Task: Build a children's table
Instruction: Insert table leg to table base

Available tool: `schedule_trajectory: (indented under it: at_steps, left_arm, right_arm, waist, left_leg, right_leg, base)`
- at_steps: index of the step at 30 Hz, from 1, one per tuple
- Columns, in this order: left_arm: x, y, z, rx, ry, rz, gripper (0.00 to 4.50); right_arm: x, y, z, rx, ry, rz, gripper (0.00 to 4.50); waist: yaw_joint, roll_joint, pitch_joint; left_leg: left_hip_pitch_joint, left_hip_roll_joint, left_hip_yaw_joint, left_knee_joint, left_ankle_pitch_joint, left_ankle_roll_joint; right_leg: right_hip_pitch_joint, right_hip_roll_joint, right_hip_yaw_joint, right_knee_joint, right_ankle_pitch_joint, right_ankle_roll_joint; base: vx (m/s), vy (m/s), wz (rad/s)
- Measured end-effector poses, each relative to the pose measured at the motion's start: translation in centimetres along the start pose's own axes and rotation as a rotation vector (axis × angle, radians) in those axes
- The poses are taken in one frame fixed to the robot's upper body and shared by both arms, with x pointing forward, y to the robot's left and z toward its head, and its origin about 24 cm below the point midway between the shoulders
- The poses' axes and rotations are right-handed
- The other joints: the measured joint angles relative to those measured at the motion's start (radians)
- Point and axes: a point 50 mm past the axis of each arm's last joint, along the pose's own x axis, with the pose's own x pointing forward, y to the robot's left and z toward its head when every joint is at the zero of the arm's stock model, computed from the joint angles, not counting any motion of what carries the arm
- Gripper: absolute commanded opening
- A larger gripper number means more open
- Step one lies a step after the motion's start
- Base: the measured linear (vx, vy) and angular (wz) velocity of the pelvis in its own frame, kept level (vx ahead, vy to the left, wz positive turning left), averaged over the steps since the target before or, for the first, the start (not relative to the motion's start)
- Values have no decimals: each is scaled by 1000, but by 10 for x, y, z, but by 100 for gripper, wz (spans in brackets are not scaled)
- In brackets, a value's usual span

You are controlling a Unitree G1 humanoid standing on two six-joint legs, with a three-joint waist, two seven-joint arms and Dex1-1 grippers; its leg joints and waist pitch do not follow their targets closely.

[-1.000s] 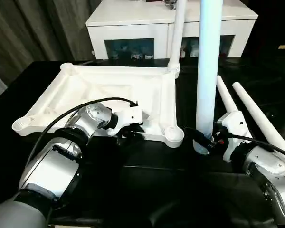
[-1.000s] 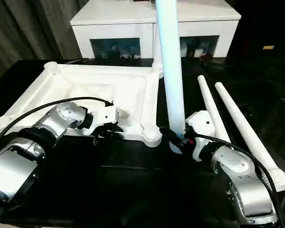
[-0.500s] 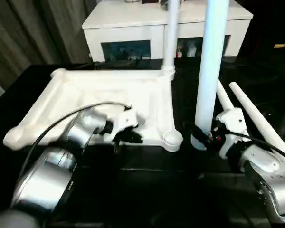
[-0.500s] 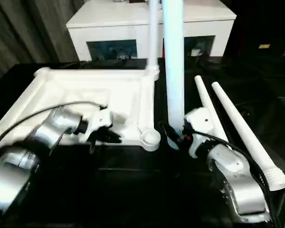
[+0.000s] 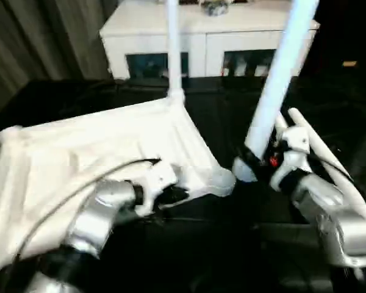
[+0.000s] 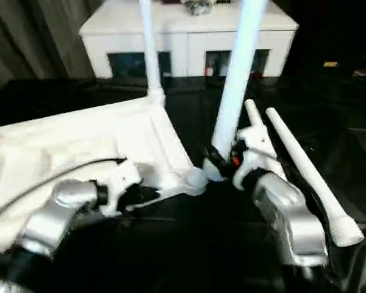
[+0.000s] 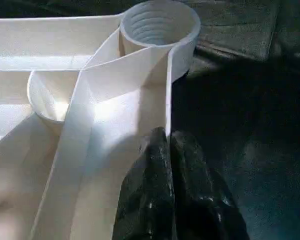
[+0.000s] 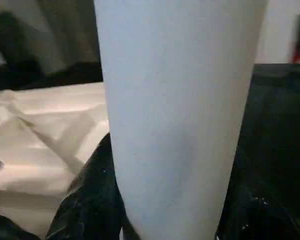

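Right claw (image 5: 249,166) is gripping a leg (image 5: 279,79) beside the near corner socket (image 5: 221,181); left claw (image 7: 169,150), closed, is pinching the table top's rim (image 7: 167,100). Next, seating the leg calls for alignment.

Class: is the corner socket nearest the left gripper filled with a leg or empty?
Empty. The socket shows its open ribbed bore with no leg inside; the left gripper pinches the tabletop rim just below it.

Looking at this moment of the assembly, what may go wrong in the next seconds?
1. The left gripper pinches only the thin rim of the table top near the empty corner socket; the top might slip or twist.
2. The right gripper holds a leg that leans, so it may enter the socket crooked.
3. One leg already stands in the far corner; tilting the top could strain it.
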Motion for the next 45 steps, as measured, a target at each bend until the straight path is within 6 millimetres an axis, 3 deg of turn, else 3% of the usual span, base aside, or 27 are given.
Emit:
schedule_trajectory:
  at_steps: [5, 14, 17, 19, 22, 24, 27, 38, 45]
  left_arm:
    - [4, -2, 4, 37, 7, -9, 2]
    - [4, -2, 11, 165, 115, -24, 0]
    - [6, -1, 12, 174, 120, -31, 0]
    - [6, -1, 13, 162, 121, -33, 57]
    - [7, -1, 8, 138, 155, -36, 57]
    - [6, 0, 8, 141, 160, -34, 86]
    - [6, -1, 8, 149, 171, -42, 95]
    - [7, 2, 9, 154, 163, -46, 7]
    - [8, 3, 8, 152, 158, -48, 0]
  right_arm:
    - [7, 3, -3, 22, 39, 113, 189]
    - [8, -10, -7, 3, 134, 168, 188]
    - [7, -11, -9, 12, 141, 173, 188]
    - [7, -11, -8, 16, 138, 182, 188]
    - [7, -12, -7, 30, 128, 190, 188]
    - [6, -15, -8, 39, 130, 180, 188]
    - [6, -16, -11, 53, 140, 175, 188]
    - [14, -17, -9, 61, 126, 213, 188]
    - [24, -19, -12, 23, 165, 225, 188]
  waist:
    - [15, -11, 1]
    - [13, -33, 2]
    - [14, -33, 3]
    - [15, -34, 3]
    - [14, -34, 3]
    - [13, -33, 3]
    - [13, -33, 2]
    - [12, -33, 2]
    - [12, -34, 3]
  left_leg:
    - [-1, 0, 0, 0, 1, 2]
    - [1, 1, 1, 0, 0, 0]
    - [1, 1, 1, 0, 0, 0]
    - [1, 1, 1, 0, 0, 0]
    - [1, 1, 2, 0, 0, 0]
    - [1, 1, 2, 0, 0, 0]
    - [1, 1, 2, 0, 0, 0]
    - [1, 1, 2, 0, 1, 1]
    - [1, 1, 3, 0, 4, 6]
  right_leg:
    - [-1, 0, 0, 0, 0, 0]
    - [0, 0, 0, 1, 0, 0]
    - [0, 0, 0, 1, 0, 0]
    - [0, 0, 0, 1, 0, 0]
    - [0, 0, 0, 2, 0, 0]
    - [0, 0, 0, 1, 0, 0]
    - [0, 0, 0, 2, 0, 0]
    - [0, 0, 0, 2, 0, 0]
    - [0, 0, 0, 2, 0, 0]
  base:
    - [0, 0, 0]
    - [0, 0, 0]
    - [0, 0, 0]
    - [0, 0, 0]
    - [0, 0, 0]
    - [0, 0, 0]
    - [0, 0, 0]
    - [0, 0, 0]
    - [0, 0, 0]
